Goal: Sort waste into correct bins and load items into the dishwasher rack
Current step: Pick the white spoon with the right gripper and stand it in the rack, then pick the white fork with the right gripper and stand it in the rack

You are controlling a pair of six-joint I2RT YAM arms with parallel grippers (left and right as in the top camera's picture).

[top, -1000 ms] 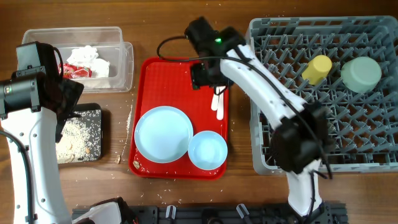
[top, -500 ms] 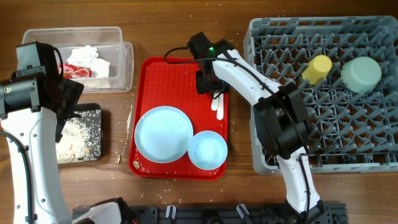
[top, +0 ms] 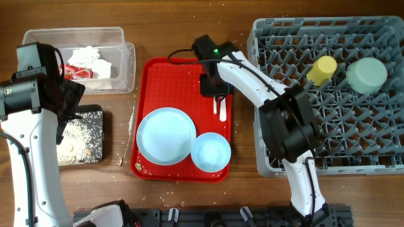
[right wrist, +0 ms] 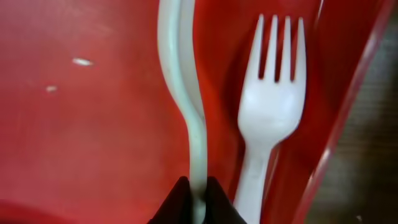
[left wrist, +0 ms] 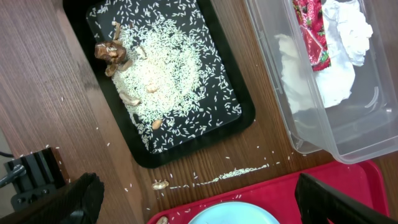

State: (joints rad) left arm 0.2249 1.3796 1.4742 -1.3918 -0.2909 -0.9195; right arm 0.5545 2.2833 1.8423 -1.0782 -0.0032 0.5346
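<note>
My right gripper (right wrist: 198, 186) is shut on the thin handle of a white plastic spoon (right wrist: 186, 93), which shows edge-on against the red tray (right wrist: 93, 124). In the overhead view that gripper (top: 213, 88) is low over the tray's far right part, with the spoon (top: 216, 107) under it. A light blue plate (top: 166, 135) and a smaller bowl (top: 210, 152) sit on the tray. The yellow cup (top: 322, 69) and the pale green saucer-bowl (top: 367, 75) stand in the grey rack (top: 328, 132). My left gripper (left wrist: 205, 205) hangs open above the wood beside the black tray (left wrist: 239, 121) of rice crumbs (left wrist: 168, 81).
A white fork (right wrist: 270, 112) lies right next to the spoon, by the red tray's raised right rim. The clear tub (top: 120, 38) holds the napkin (top: 91, 60) and the red wrapper (top: 76, 72). Loose rice grains (left wrist: 242, 175) lie on the wood between the black tray and the red tray.
My right gripper has come down over the utensils and its fingers have shut on the spoon handle. The left arm has not moved.
</note>
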